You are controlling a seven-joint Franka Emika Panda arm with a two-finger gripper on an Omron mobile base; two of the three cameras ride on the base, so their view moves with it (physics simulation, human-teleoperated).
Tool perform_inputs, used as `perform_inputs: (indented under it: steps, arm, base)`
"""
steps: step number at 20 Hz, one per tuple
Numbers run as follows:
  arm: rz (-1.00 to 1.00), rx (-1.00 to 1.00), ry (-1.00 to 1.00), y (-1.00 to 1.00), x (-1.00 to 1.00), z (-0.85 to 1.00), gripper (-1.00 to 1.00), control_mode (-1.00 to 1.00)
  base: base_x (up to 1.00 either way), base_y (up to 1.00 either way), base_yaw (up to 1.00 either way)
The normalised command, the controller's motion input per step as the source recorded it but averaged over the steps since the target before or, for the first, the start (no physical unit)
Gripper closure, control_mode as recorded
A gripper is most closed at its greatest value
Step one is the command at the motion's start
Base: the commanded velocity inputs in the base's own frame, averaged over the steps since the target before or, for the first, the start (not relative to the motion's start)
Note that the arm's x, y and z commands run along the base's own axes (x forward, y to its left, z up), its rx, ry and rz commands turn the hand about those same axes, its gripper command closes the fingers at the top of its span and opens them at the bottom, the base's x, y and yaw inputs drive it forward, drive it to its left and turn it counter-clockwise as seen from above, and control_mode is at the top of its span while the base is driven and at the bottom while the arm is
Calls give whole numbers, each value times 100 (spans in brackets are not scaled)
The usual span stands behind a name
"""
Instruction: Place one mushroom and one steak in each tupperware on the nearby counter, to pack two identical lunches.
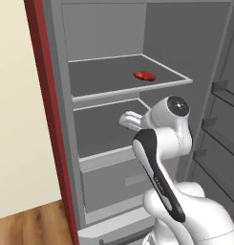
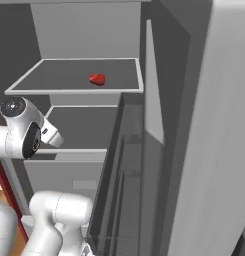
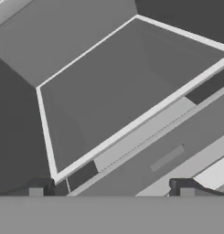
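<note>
- Steak [image 1: 144, 75] lies alone on the upper fridge shelf [image 1: 109, 83], near its front right part.
- It looks flat, soft and perhaps slippery; I would take it across its narrow width, from above.
- The claw [image 3: 111, 187] is open wide and empty, facing the lower shelf [image 3: 109, 91], well below the steak.

A red steak [image 1: 144, 75] lay on the top fridge shelf [image 1: 104, 76], up above the gripper [image 3: 111, 187]. The lower shelf [image 3: 118, 91] sat just ahead of it.
</note>
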Motion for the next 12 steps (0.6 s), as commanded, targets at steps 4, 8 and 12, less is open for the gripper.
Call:
perform_inputs:
  steps: [4, 8, 12]
  arm:
    - [13, -2, -12, -50, -27, 100, -100, -100]
    - [8, -6, 0, -74, -2, 100, -100, -100]
    - [8, -20, 4, -54, 1, 100, -100, -100]
  base:
    - [0, 0, 0]
    - [0, 0, 0]
    - [0, 0, 0]
